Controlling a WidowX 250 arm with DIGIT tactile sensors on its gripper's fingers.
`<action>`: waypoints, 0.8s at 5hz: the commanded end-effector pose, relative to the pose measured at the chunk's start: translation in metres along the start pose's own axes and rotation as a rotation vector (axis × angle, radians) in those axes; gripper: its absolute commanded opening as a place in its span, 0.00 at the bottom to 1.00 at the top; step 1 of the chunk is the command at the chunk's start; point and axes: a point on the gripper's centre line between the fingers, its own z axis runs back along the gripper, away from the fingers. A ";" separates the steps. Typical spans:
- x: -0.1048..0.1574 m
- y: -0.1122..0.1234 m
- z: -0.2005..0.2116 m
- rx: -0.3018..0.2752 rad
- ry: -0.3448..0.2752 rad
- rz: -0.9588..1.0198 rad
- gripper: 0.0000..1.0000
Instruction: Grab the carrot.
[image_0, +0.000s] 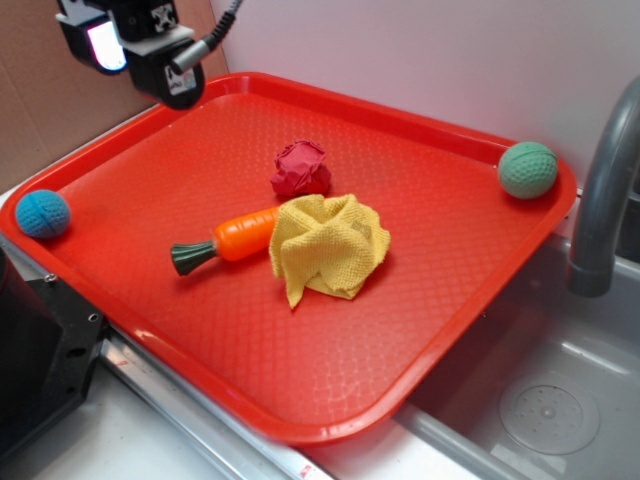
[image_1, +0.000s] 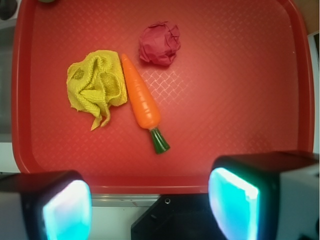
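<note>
Wrist view: carrot (image_1: 142, 102) lies well ahead of the spread-apart end effector (image_1: 150, 207).

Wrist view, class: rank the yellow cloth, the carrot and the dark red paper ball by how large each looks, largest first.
1. Yellow cloth, the widest patch.
2. Carrot, longest but slim; close to the cloth, so this order is unsure.
3. Dark red paper ball, clearly smallest.

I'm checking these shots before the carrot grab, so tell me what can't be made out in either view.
- Carrot tip: exterior view, hidden behind the yellow cloth.
- Gripper fingertips: wrist view, cut off by the bottom edge.
- Green ball: wrist view, only a sliver at the top edge.
- Blue ball: wrist view, hidden behind the right gripper finger.
- Faucet: exterior view, cut off by the right edge.
</note>
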 end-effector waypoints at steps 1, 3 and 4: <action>0.000 0.000 0.000 0.000 0.000 0.000 1.00; 0.004 -0.002 -0.010 0.001 -0.039 0.007 1.00; 0.008 0.009 -0.026 -0.007 -0.064 0.022 1.00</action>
